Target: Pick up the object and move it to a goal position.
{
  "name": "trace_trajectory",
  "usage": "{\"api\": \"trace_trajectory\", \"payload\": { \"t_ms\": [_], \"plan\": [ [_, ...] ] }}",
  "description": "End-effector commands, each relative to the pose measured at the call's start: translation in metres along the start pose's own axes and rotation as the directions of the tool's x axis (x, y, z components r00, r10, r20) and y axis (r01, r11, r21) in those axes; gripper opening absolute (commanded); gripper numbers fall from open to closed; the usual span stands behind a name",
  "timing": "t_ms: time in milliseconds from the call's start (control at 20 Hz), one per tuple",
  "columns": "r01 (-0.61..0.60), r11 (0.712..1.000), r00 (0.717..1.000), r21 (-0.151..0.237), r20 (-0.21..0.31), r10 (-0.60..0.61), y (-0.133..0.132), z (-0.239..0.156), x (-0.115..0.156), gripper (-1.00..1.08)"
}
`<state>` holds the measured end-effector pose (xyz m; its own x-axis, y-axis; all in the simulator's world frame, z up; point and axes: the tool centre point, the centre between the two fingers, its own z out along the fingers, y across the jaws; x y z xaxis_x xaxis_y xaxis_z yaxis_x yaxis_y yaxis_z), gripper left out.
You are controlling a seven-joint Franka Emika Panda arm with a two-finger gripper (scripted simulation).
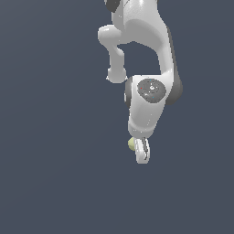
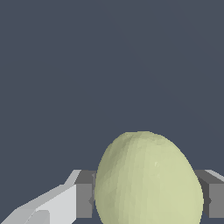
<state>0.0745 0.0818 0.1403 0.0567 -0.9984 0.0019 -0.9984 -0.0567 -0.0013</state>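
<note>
The object is a pale yellow-green ball, small in the exterior view and peeking out from behind the white gripper at the arm's lower end. In the wrist view the ball fills the space between the two grey fingertip pads, one on each side, and touches both. The gripper is shut on the ball. Most of the ball is hidden by the hand in the exterior view.
The white Franka arm comes down from the upper middle of the exterior view. Around it is only a plain dark blue-grey background, with no other objects or edges in sight.
</note>
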Motion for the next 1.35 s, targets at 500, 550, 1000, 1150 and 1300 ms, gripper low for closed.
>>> {"api": "trace_trajectory", "payload": {
  "t_ms": [500, 550, 1000, 1150, 1300],
  "plan": [
    [0.0, 1.0, 1.0, -0.001, 0.001, 0.0, -0.051, -0.032, -0.013, -1.0],
    [0.0, 1.0, 1.0, -0.001, 0.001, 0.0, -0.053, -0.034, -0.013, -1.0],
    [0.0, 1.0, 1.0, -0.001, 0.002, 0.0, -0.069, -0.043, -0.017, -1.0],
    [0.0, 1.0, 1.0, -0.001, 0.002, 0.0, -0.071, -0.044, -0.017, -1.0],
    [0.0, 1.0, 1.0, -0.001, 0.002, 0.0, -0.071, -0.044, -0.017, -1.0]
  ]
}}
